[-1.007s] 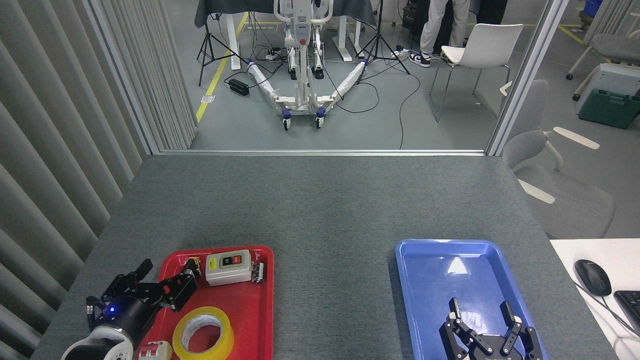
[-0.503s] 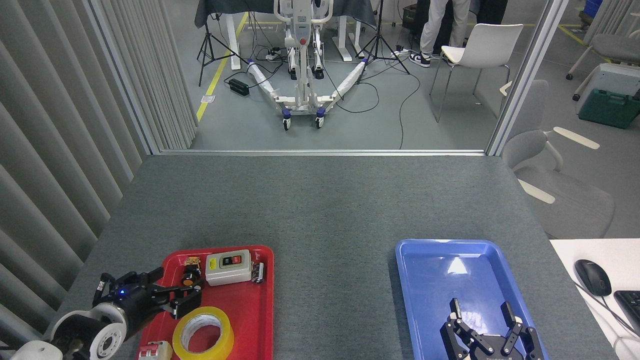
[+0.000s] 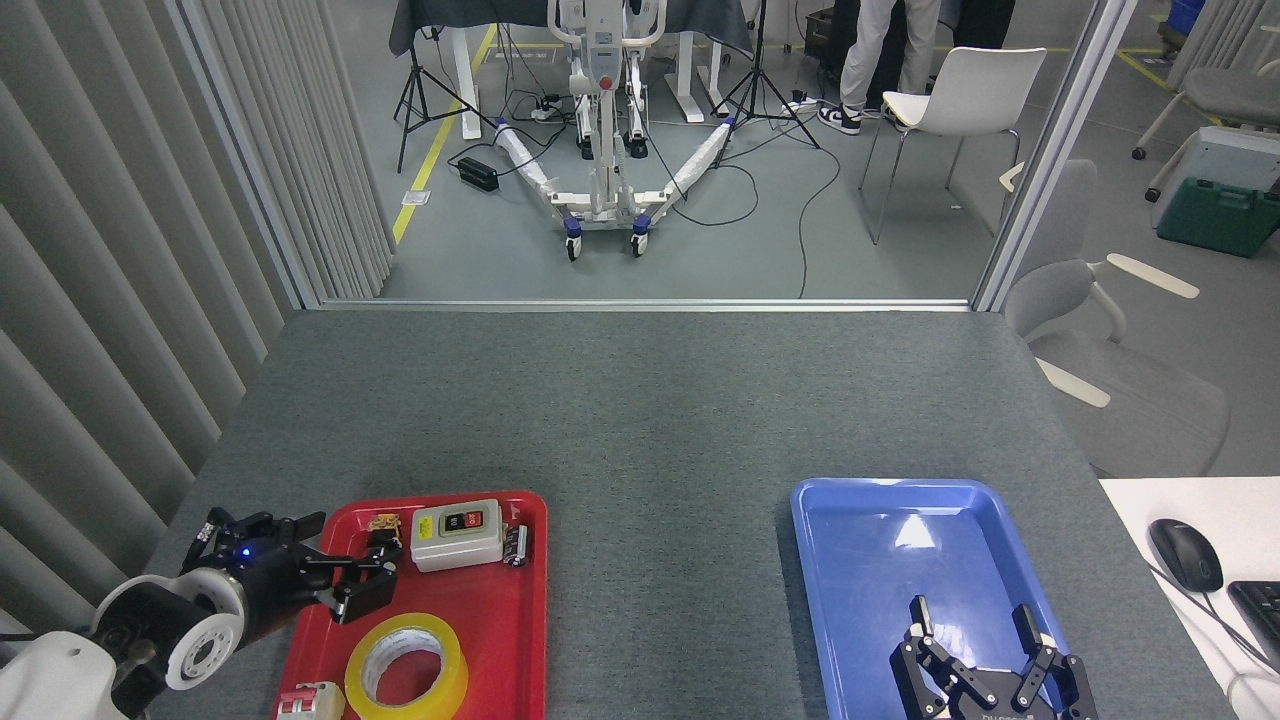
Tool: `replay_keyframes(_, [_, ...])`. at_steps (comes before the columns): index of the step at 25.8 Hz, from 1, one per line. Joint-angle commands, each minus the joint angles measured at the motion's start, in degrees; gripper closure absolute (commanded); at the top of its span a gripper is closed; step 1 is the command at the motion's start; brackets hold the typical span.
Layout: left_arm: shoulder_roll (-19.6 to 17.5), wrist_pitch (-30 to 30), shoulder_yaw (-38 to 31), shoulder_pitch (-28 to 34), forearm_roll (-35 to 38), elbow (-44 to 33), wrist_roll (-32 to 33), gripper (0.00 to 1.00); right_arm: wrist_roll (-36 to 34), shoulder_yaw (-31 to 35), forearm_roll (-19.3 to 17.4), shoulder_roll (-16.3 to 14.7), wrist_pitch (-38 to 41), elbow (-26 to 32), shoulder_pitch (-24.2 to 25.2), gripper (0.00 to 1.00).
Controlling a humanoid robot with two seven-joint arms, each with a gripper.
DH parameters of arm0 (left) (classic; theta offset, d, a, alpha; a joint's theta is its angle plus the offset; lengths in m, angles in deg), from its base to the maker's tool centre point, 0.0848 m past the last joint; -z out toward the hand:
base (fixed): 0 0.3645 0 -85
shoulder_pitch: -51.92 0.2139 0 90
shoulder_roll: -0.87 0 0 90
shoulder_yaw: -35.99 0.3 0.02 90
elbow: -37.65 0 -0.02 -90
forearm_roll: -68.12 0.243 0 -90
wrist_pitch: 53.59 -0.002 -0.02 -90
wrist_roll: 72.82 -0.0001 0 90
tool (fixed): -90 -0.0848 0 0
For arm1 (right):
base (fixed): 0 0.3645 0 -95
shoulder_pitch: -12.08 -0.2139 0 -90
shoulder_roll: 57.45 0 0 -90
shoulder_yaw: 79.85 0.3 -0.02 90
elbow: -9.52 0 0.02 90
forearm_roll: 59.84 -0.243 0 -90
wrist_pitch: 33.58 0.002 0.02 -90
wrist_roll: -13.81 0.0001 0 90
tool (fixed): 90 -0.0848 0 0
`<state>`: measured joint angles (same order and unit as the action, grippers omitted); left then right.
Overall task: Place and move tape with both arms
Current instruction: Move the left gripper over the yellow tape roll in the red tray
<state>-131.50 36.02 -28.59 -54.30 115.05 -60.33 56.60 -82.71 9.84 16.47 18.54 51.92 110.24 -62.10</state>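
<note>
On the grey worktop (image 3: 640, 400) a red tray (image 3: 500, 620) carries a switch box (image 3: 457, 535) at its far end and a small breaker (image 3: 310, 703) at its near left corner, while a blue tray (image 3: 870, 560) lies empty of objects on the right. Compared with half a second ago, the left claw (image 3: 340, 560) sits slightly higher and more to the left, and the right claw (image 3: 975, 630), fingers spread over the blue tray, has shifted a little to the right in view. The tape (image 3: 406, 668) lies flat in the red tray, just below and right of the left claw, whose fingers are parted and hold nothing.
</note>
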Motion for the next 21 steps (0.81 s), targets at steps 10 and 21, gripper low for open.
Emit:
replay_keyframes(10, [-6.3,3.4,6.2,-7.1,0.0,-0.4,6.2,0.0,-0.3,0.4,-0.5,-0.6,-4.2,-0.7,-0.6,0.0])
replay_keyframes(21, [-9.9,16.0,10.8,-12.1,0.0,0.0,12.7,0.0,-0.1,0.5,-0.5,-0.8,-4.3,-0.6,0.1,0.0])
